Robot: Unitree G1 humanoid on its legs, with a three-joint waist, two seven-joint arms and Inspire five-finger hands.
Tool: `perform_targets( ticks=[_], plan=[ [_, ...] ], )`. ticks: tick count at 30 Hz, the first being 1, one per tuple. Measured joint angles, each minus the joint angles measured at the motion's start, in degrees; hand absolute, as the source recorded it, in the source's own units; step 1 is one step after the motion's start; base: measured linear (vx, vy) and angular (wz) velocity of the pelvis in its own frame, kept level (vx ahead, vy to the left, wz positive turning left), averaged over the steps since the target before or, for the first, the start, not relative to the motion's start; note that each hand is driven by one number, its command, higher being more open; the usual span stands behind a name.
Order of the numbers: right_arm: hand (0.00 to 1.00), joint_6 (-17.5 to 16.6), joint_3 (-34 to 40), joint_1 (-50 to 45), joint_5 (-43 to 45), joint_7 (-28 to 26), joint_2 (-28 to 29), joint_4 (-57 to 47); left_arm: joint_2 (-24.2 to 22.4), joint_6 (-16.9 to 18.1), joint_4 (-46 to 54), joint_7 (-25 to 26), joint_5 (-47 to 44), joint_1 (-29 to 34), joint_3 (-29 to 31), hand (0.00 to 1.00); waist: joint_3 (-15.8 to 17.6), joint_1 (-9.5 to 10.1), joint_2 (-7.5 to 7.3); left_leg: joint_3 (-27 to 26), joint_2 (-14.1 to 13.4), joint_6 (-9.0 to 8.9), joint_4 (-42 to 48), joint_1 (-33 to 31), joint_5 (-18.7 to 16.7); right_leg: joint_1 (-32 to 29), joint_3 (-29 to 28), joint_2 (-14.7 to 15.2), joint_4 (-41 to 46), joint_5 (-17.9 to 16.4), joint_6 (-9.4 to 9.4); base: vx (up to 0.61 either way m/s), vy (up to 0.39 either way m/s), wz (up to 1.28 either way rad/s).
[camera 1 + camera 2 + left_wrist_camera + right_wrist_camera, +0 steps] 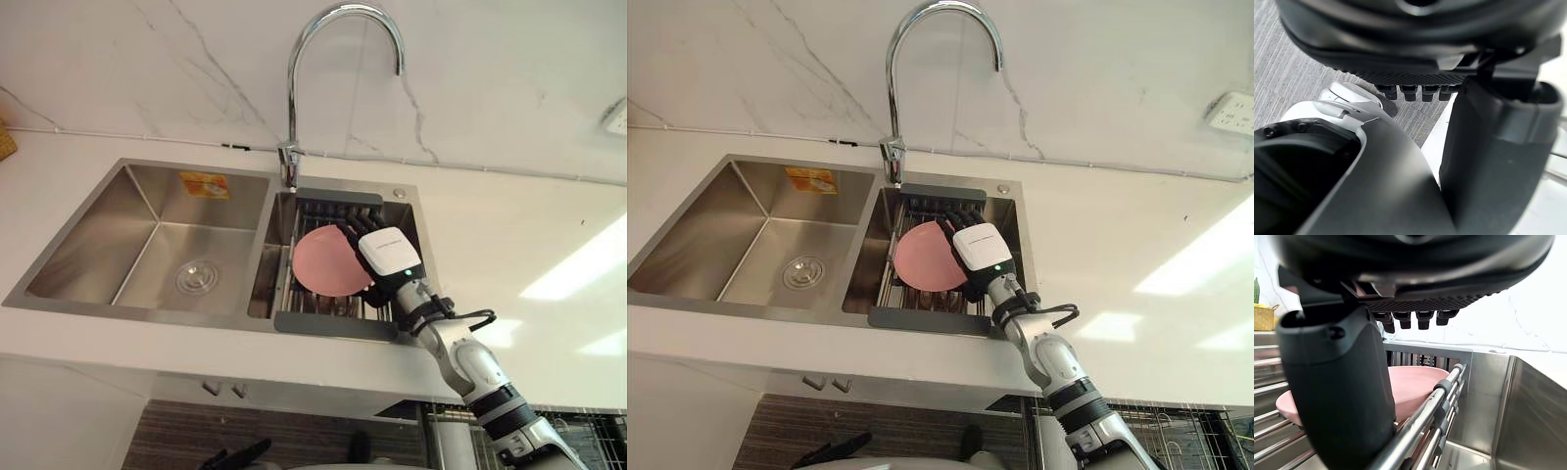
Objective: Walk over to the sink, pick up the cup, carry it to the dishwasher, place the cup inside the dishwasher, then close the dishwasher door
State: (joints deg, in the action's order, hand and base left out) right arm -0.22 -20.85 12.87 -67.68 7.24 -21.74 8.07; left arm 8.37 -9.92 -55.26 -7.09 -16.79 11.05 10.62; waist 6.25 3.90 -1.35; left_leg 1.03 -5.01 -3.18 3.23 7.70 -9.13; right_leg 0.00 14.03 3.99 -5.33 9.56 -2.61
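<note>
Where white counter [509, 245] meets marble wall [490, 78], a steel sink [98, 245] sits.

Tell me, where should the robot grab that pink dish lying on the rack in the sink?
Probably the rim on its right side, from above. The pink dish is wide and shallow and lies open side up on the rack, so pinching the edge suits it better than wrapping round it. The right hand hovers open at that edge.

No text is legible; the orange-yellow sticker [205, 184], upper left on the sink [78, 250] wall, carries unreadable print.
</note>
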Motion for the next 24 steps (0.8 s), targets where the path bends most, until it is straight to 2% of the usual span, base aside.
perform_targets(
  ticks=[6,11,18,24],
  plan=[
    [1.00,0.82,-0.01,-0.14,0.26,8.14,1.90,4.20,0.11,0.37,1.06,0.82,0.01,0.35,-0.99,1.00,0.20,0.04,0.15,0.18,0.01,-0.36,0.04,-0.26,-0.03,0.05,0.31,0.02,0.00,-0.23,-0.07,-0.05,-0.006,0.03],
    [1.00,3.19,0.56,0.17,1.08,15.57,2.13,6.51,-0.37,1.69,1.40,0.95,0.00,0.58,-1.00,1.00,0.59,0.86,0.78,1.11,-0.20,-0.59,0.19,-1.00,0.08,-0.12,1.26,-0.10,0.00,-0.37,0.14,-0.02,-0.003,0.09],
    [1.00,3.26,0.77,0.16,2.66,21.28,1.72,7.56,-0.70,3.31,2.45,0.96,0.01,1.34,-1.24,1.00,0.82,1.43,1.17,1.44,-0.46,-0.39,0.35,-1.03,0.24,-0.04,1.68,-0.33,0.02,-0.36,0.48,0.04,0.025,0.03],
    [1.00,2.71,0.74,0.17,4.24,21.86,1.46,9.02,-0.69,4.16,3.09,1.09,0.01,1.67,-2.18,1.00,1.13,1.73,1.68,1.70,-0.11,-0.34,1.04,-0.86,0.28,0.49,1.85,-0.04,0.01,-0.52,0.25,0.01,0.005,0.00]
  ],
)
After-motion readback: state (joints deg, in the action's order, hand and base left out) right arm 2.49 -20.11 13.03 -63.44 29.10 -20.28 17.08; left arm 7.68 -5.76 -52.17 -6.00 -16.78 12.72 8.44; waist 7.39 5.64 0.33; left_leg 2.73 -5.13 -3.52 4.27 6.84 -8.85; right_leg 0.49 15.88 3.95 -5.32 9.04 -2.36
